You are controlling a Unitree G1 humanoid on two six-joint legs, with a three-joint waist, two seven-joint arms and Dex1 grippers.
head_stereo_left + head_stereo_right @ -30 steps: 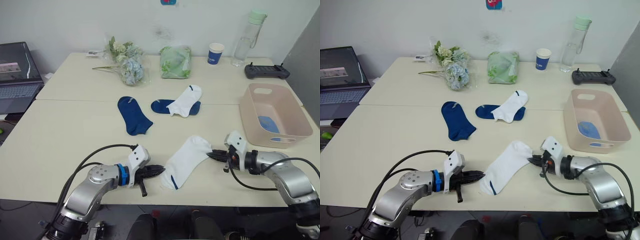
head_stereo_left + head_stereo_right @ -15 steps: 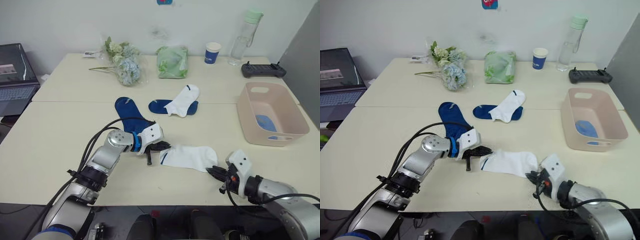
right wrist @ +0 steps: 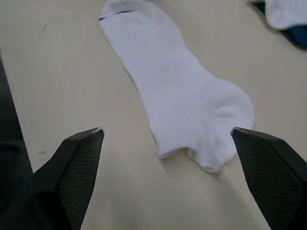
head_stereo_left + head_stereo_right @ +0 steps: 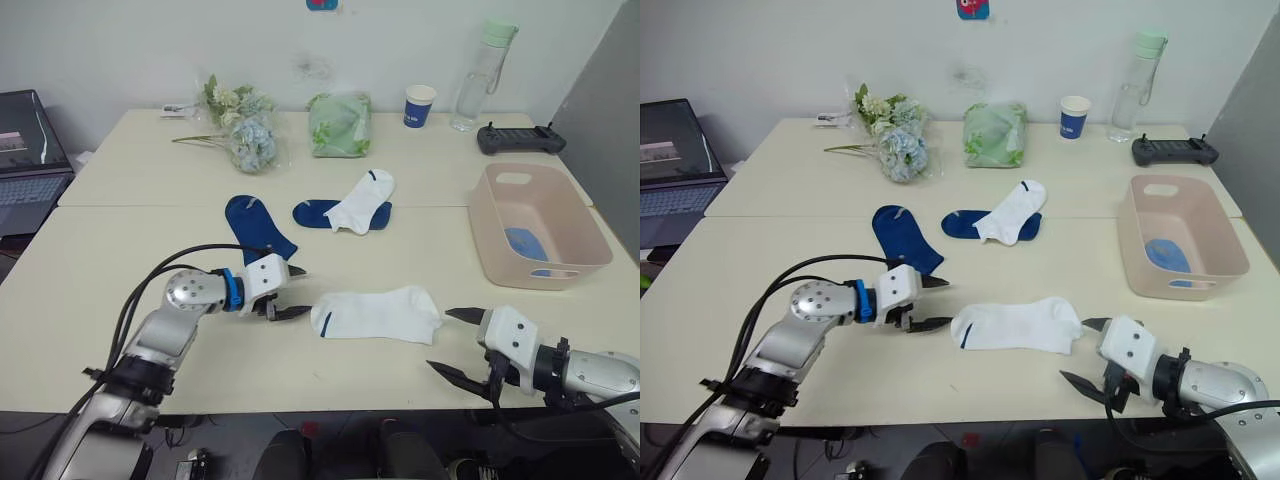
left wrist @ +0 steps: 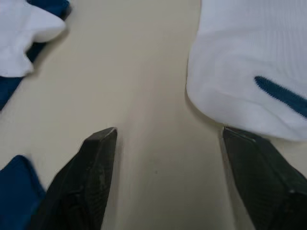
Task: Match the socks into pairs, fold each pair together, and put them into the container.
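A white sock [image 4: 375,313] lies flat across the near table. My left gripper [image 4: 290,292] stands open just off its left end; the left wrist view has that end [image 5: 244,72] beside one finger [image 5: 91,182]. My right gripper [image 4: 452,342] is open just off the sock's right end [image 3: 177,96]. Further back lie a navy sock [image 4: 255,227] and a white sock [image 4: 362,200] draped over a second navy sock [image 4: 313,212]. The pink container [image 4: 515,277] at the right holds a light blue sock [image 4: 524,243].
Along the back of the table are a flower bunch [image 4: 240,130], a green cloth bundle [image 4: 340,123], a blue paper cup [image 4: 420,105], a clear bottle [image 4: 482,60] and a black controller [image 4: 520,140]. A laptop [image 4: 25,150] sits at the far left.
Both grippers have opened and let go of the white sock, which now lies stretched crosswise. The left gripper has drawn back to the left and the right gripper to the right.
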